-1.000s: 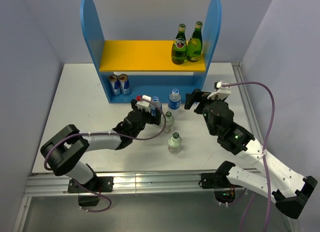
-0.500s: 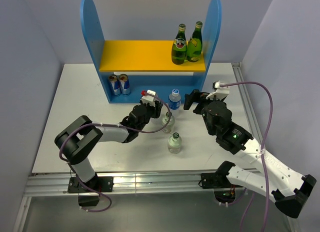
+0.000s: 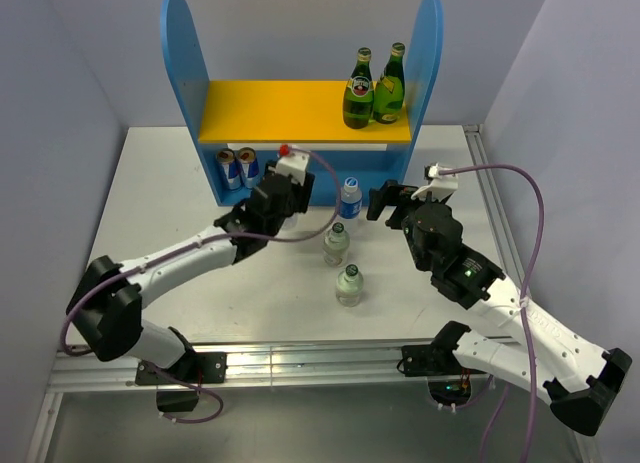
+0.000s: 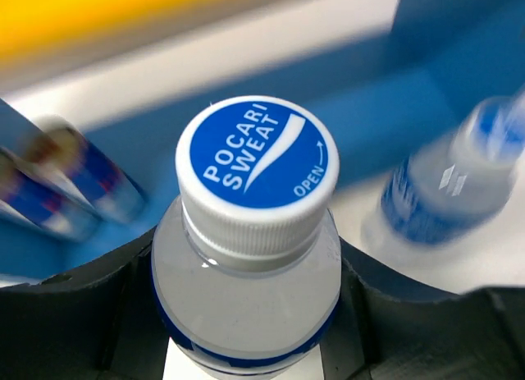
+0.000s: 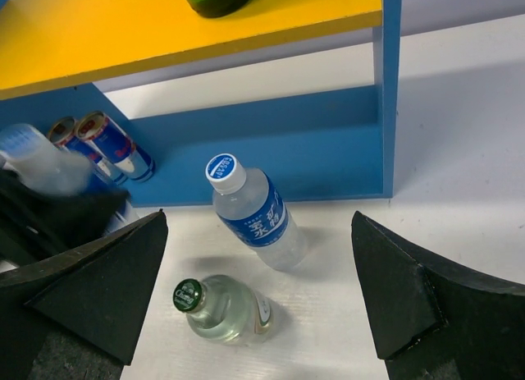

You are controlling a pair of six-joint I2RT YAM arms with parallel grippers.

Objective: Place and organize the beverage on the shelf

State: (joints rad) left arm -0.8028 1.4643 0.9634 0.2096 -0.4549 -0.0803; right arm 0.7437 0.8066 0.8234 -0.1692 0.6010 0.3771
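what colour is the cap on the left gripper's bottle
The cap is blue on top, white-sided; left wrist view.

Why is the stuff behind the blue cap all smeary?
Left wrist view: the cap of the held bottle is sharp, while the cans and the other bottle behind are streaked, probably motion blur. Right wrist view: the held bottle is smeared, the rest crisp. Top view: the left arm is blurred, the rest sharp.

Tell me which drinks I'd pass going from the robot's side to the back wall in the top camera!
Near clear bottle → second clear bottle → blue-label water bottle → two cans → two green bottles.
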